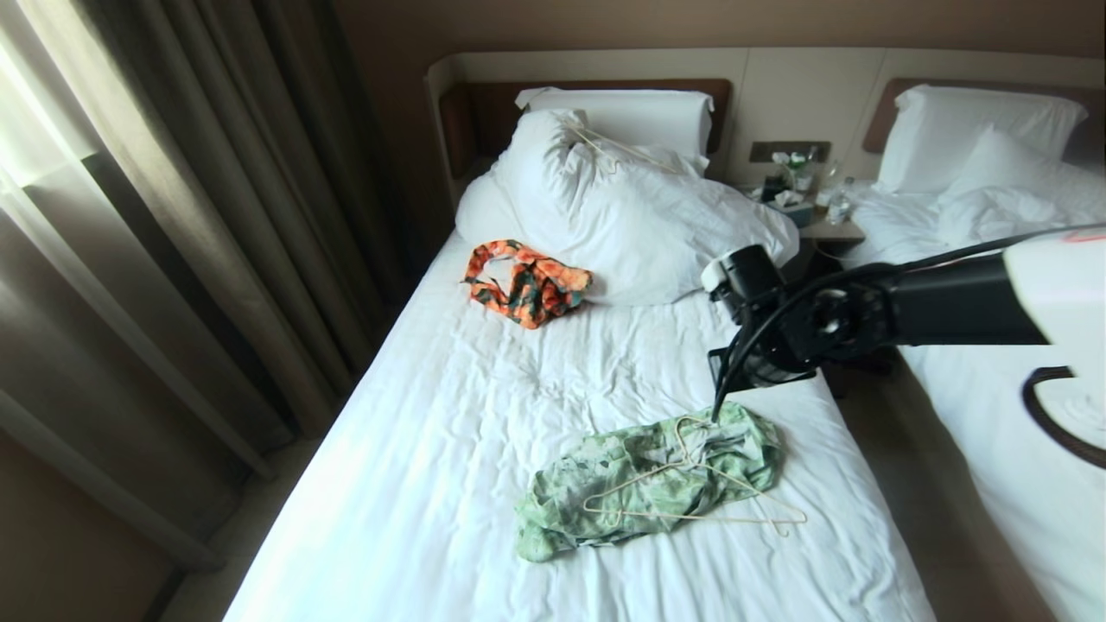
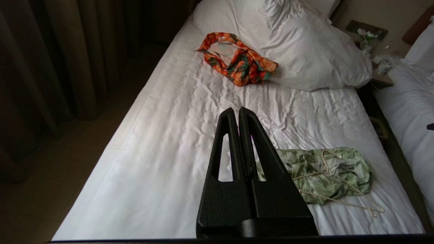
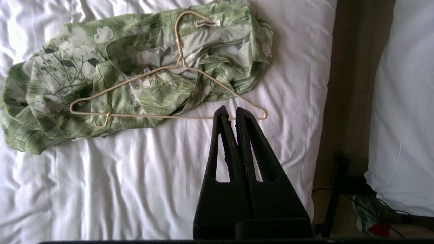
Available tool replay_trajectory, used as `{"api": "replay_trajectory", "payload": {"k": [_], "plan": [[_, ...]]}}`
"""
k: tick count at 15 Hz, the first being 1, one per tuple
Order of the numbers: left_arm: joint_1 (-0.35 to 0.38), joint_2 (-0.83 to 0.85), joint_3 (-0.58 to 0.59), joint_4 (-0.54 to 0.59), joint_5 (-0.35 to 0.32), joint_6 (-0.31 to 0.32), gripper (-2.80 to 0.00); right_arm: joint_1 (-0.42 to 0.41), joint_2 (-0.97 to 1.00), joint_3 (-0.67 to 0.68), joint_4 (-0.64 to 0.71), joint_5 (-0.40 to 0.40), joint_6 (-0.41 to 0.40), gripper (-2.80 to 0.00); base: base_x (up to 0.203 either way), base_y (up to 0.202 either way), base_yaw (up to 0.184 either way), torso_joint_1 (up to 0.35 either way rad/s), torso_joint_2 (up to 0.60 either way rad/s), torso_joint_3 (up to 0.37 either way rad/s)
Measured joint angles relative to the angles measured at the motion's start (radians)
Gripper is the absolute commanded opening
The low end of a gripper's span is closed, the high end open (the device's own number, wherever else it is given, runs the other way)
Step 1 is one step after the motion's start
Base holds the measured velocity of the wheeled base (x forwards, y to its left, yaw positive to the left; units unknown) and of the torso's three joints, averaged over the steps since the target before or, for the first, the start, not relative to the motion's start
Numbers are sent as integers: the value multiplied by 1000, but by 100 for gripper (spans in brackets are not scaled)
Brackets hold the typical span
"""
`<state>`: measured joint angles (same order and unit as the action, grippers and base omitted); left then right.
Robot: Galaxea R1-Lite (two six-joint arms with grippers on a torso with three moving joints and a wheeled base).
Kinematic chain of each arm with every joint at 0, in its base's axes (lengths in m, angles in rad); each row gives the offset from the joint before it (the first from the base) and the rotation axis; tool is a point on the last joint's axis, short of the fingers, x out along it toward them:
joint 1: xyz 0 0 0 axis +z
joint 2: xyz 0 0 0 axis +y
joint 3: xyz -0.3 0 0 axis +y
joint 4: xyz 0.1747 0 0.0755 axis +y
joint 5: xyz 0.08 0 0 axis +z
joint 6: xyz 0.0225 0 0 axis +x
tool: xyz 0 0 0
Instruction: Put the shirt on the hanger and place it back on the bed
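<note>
The green flowered shirt (image 1: 622, 492) (image 2: 339, 173) (image 3: 112, 81) lies crumpled on the white sheet of the bed (image 1: 484, 406), near its right edge. On top of it rests the thin cream hanger (image 1: 691, 464) (image 3: 179, 64), with one end sticking out onto the bare sheet. My right gripper (image 3: 229, 110) hangs above the sheet just beside that end, shut and empty; its arm (image 1: 778, 320) reaches in from the right. My left gripper (image 2: 236, 110) is shut with nothing in it, held above the bed to the left of the shirt and out of the head view.
An orange-and-dark-green garment (image 1: 527, 285) lies by the bunched white duvet (image 1: 639, 216) and pillow (image 1: 631, 112). A second thin hanger (image 1: 605, 147) rests on the duvet. Curtains (image 1: 173, 216) hang left. A nightstand (image 1: 825, 226) and another bed (image 1: 994, 173) stand right, across a narrow floor gap (image 1: 899, 466).
</note>
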<state>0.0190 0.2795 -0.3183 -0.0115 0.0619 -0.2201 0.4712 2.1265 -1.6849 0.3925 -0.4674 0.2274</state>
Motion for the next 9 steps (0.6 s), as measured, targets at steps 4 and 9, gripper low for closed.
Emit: {"api": "replay_trajectory", "payload": {"k": [4,9], "plan": [[-28,-62,15,5,4,-1,-280,37,-379,214,17,-11,18,-280,0,0,0,0,0,0],[-23,-156,38,12,5,15,-280,79,-815,468,23,-40,66,-280,0,0,0,0,0,0]]}}
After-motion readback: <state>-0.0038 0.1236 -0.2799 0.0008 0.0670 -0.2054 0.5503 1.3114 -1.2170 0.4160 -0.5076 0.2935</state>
